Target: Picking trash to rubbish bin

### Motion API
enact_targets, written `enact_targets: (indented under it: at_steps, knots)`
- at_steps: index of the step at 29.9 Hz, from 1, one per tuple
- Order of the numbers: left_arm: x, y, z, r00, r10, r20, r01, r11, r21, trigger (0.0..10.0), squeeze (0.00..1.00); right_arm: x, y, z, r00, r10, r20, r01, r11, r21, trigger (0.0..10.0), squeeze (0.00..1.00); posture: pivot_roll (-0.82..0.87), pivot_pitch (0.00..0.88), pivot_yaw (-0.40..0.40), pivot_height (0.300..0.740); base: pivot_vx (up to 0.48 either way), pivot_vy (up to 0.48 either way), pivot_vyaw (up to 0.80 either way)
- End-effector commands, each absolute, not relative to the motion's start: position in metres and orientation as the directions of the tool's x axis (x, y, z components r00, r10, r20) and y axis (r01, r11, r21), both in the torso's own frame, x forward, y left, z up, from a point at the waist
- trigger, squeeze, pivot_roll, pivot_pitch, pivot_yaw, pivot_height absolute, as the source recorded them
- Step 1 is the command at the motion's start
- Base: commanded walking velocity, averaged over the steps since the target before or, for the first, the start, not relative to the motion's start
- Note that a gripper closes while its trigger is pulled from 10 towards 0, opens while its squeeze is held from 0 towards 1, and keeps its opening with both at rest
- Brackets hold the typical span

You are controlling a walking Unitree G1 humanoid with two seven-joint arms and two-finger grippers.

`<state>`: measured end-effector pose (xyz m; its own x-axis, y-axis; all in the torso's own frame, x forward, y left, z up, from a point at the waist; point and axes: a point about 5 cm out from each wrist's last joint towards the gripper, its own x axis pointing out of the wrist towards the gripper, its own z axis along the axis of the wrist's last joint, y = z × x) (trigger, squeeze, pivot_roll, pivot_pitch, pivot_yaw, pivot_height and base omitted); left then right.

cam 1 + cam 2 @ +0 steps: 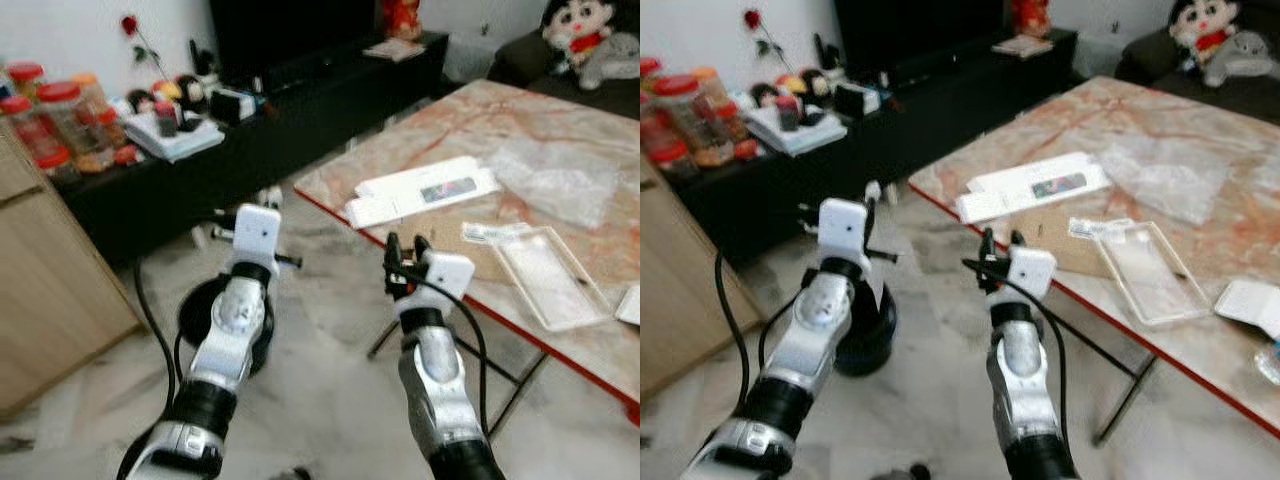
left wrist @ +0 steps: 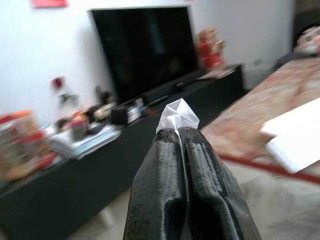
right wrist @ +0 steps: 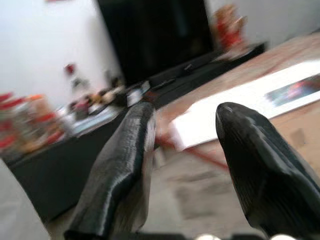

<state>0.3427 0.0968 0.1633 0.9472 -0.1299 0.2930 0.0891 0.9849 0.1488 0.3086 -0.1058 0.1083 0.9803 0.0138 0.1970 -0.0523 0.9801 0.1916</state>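
My left gripper point(image 2: 178, 131) is shut on a small crumpled white scrap of paper point(image 2: 177, 114) that sticks out past its fingertips. In the eye views that left gripper point(image 1: 266, 200) hangs above a round black rubbish bin point(image 1: 872, 338) standing on the floor under the arm. To its right, my right gripper point(image 1: 405, 250) is open with nothing between its fingers point(image 3: 131, 135), and it hovers just off the near edge of the marble table point(image 1: 545, 110). On that table lie white flat boxes point(image 1: 425, 192), a clear plastic tray point(image 1: 548, 272) and a crumpled clear bag point(image 1: 560, 175).
A long black TV bench point(image 1: 300, 100) with jars, papers and small items runs along the wall behind the bin. A wooden cabinet point(image 1: 45, 270) stands at the left. The table's red edge and thin black legs point(image 1: 520, 380) are close to my right arm. A dark sofa with plush toys point(image 1: 580, 35) sits at the far right.
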Motion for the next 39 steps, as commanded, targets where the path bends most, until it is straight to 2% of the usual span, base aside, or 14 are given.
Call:
enact_targets:
  at_steps: [1,20,23,27,33,39]
  knots:
    - [0.344,0.097,0.168,0.945,-0.121,0.304,0.078,0.986,0.149,10.0,0.00,0.308,-0.100,0.110,0.979,0.029,0.201,-0.070,0.978,0.198,10.0,0.00,0.11,0.060,0.039,0.740,0.000,0.000,0.70]
    - [0.347,0.106,0.160,0.960,-0.100,0.261,0.065,0.988,0.138,10.0,0.00,0.307,-0.099,0.109,0.981,0.046,0.191,-0.083,0.977,0.195,10.0,0.00,0.11,0.075,0.025,0.740,0.000,0.000,0.70]
    - [0.350,0.112,0.146,0.975,-0.123,0.183,0.097,0.985,0.144,10.0,0.00,0.308,-0.100,0.105,0.985,0.051,0.166,-0.086,0.974,0.212,10.0,0.00,0.12,0.075,0.023,0.740,0.000,0.000,0.00]
    - [0.353,0.129,0.126,0.987,-0.130,0.092,0.114,0.980,0.164,10.0,0.00,0.309,-0.109,0.093,0.989,0.095,0.113,-0.111,0.983,0.149,10.0,0.00,0.12,0.077,0.023,0.740,0.000,0.000,0.00]
    - [0.343,0.159,0.080,0.991,-0.085,-0.101,0.105,0.971,0.216,10.0,0.00,0.305,-0.147,0.056,0.995,0.070,-0.064,-0.067,0.997,0.048,10.0,0.00,0.12,0.077,0.008,0.740,0.000,0.000,0.00]
    - [0.328,0.167,0.048,0.969,-0.061,-0.238,0.119,0.964,0.236,10.0,0.00,0.289,-0.167,0.019,0.967,0.064,-0.246,-0.074,0.997,-0.031,10.0,0.00,0.12,0.081,-0.004,0.740,0.274,0.000,0.00]
